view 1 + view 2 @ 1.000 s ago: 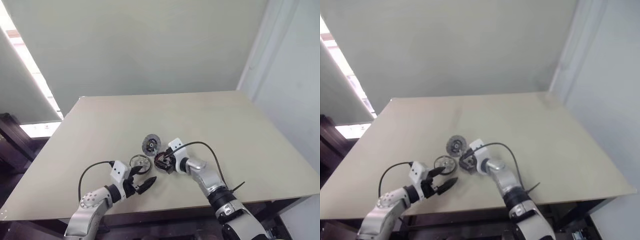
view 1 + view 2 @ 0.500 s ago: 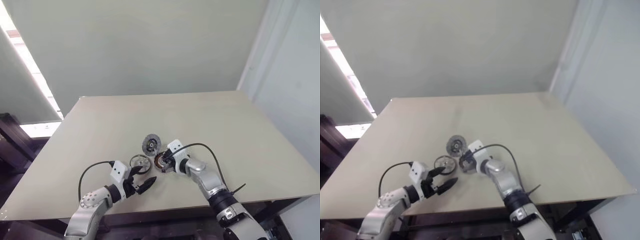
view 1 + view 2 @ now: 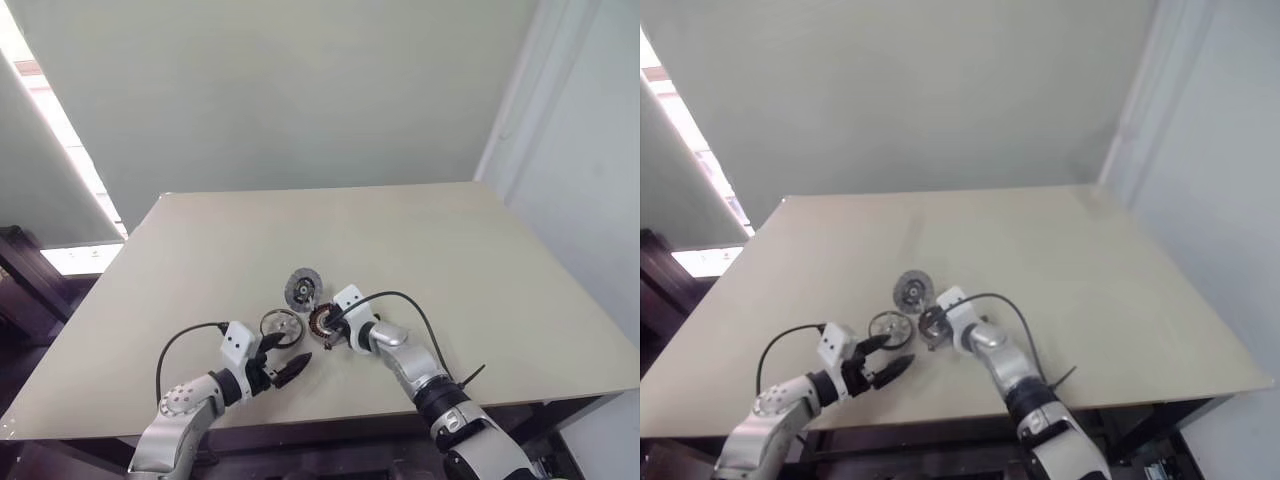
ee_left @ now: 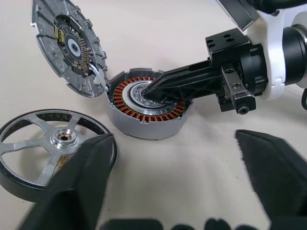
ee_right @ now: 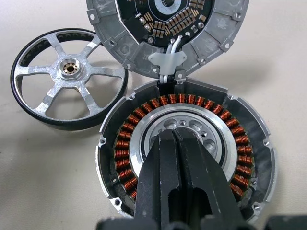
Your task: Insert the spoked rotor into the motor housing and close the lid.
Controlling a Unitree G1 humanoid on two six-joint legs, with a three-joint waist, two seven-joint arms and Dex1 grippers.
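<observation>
The motor housing [image 5: 230,129], a silver puck with copper windings, sits open on the table [image 3: 450,260]. My right gripper [image 5: 175,139] is shut, and its tips rest on the housing's pale centre [image 4: 134,93]. The lid [image 5: 168,28] lies just beyond the housing with its inner circuit face showing, joined to the housing by thin white wires. The spoked rotor [image 4: 48,143] lies flat on the table beside the housing, on its left in the head view [image 3: 281,323]. My left gripper [image 4: 177,182] stands open and empty just short of the rotor and the housing.
The three parts lie close together near the table's front edge [image 3: 330,412]. A black cable [image 3: 420,320] loops over my right wrist. A pale wall rises behind the table.
My right gripper has shut and sunk a little, so its tips now sit on the housing's centre. The left arm has stayed in place.
</observation>
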